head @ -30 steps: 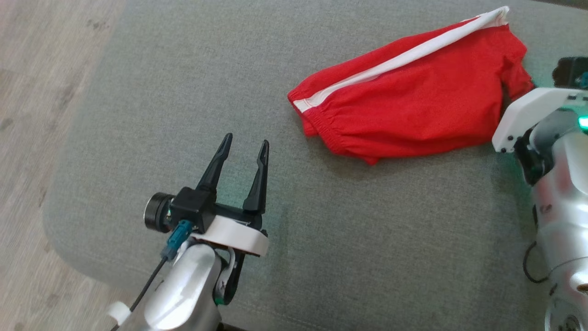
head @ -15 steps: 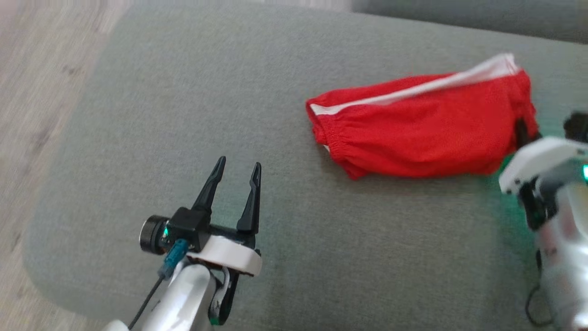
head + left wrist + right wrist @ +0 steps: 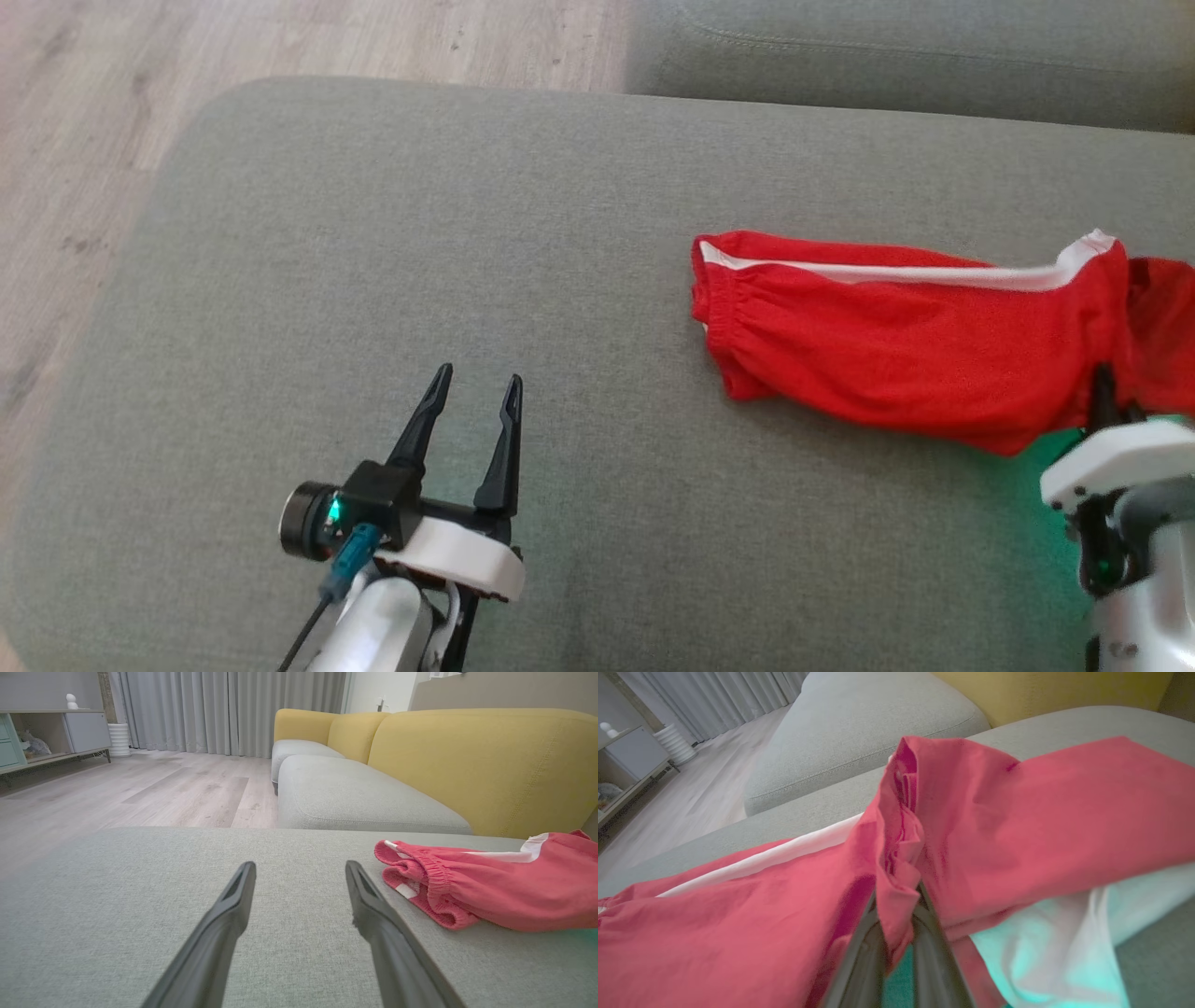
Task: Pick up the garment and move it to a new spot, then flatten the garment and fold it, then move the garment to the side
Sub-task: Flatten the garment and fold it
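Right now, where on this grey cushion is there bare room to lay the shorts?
Bare: the wide left half of the grey fabric cushion, between its rounded edge and the white-striped red cloth shorts, beyond the open left end effector; also the far strip behind the shorts. Crowded: the right, where the right end effector pinches them.

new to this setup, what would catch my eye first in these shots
The red shorts with a white stripe stand out most, lying at the right of the grey cushion. The right gripper is shut on a fold at their right end, while the left gripper hangs open over bare cushion at the lower left.
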{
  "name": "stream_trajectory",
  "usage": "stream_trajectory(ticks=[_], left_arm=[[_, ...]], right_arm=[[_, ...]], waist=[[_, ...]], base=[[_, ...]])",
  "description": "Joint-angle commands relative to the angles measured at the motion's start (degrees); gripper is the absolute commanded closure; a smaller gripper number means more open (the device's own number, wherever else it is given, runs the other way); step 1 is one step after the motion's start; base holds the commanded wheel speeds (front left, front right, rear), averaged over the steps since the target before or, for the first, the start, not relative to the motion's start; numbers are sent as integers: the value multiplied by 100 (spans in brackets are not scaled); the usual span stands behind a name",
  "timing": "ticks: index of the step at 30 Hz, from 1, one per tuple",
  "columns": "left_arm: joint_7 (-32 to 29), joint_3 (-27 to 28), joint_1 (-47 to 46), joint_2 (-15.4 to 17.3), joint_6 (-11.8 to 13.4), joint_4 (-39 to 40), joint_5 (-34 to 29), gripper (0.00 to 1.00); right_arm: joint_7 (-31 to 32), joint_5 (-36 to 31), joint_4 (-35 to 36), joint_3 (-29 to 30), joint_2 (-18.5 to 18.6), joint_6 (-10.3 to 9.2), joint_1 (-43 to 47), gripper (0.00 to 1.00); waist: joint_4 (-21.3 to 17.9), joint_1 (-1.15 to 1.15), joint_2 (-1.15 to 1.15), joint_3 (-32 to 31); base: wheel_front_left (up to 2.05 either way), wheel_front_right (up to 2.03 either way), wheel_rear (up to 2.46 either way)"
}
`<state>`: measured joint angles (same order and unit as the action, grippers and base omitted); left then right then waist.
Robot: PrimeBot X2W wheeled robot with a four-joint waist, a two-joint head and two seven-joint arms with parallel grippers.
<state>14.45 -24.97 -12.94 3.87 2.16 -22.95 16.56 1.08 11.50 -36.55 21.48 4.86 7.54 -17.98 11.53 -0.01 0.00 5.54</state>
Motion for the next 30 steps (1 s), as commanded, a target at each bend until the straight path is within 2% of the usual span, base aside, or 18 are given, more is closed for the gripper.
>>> stream_trajectory(ticks=[1, 8, 17, 23, 30], left_arm=[[55, 205, -122, 72, -6, 158, -48, 0], [55, 171, -120, 87, -32, 116, -56, 0], [47, 99, -186, 134, -44, 48, -42, 0], [5, -54, -203, 159, -94, 16, -94, 0], [-20, -58, -227, 190, -52, 53, -57, 0]], right_arm=[[-5, -44, 260, -97, 18, -5, -109, 100], [-122, 137, 741, -234, -166, -5, -135, 100], [-466, 809, 891, -1468, -196, -5, -584, 100], [-530, 1187, 682, -2444, -197, -5, -842, 100], [-695, 1347, 260, -3242, -198, -5, -1047, 100]], waist=[[-19, 1, 0, -7], [-45, 1, 0, -9], [242, 1, 0, -107], [539, 1, 0, -140], [813, 1, 0, -131]], base=[[0, 0, 0], [0, 0, 0], [0, 0, 0], [0, 0, 0], [0, 0, 0]])
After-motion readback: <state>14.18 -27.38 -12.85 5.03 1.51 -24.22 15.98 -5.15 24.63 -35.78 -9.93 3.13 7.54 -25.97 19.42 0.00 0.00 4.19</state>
